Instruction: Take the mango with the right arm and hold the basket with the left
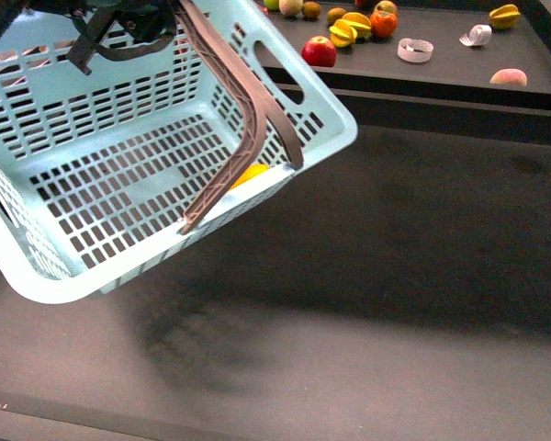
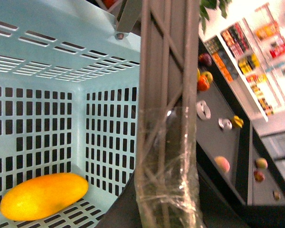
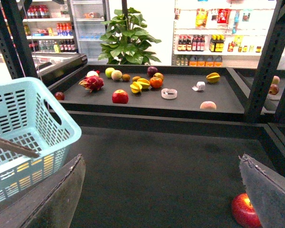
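Tilted and lifted clear of the dark table [image 1: 395,276], the basket [image 1: 101,184] fills the near left of your front view, its shadow smudged on the surface beneath. Your left gripper [image 1: 119,32] meets it at the top rim where the grey-brown handles [image 1: 248,138] rise; its fingers are clamped on it, though they are largely hidden. You find the mango [image 2: 43,195] inside, lying on the slotted floor in the low corner against the walls, a sliver of yellow also showing past a handle in the front view. Your right gripper [image 3: 161,190] hangs empty over the bare table, its two fingers spread wide, with a red apple [image 3: 244,211] just beside one fingertip. Farther back, you see a shelf [image 1: 441,69] carrying apples, star fruits and tape rolls.
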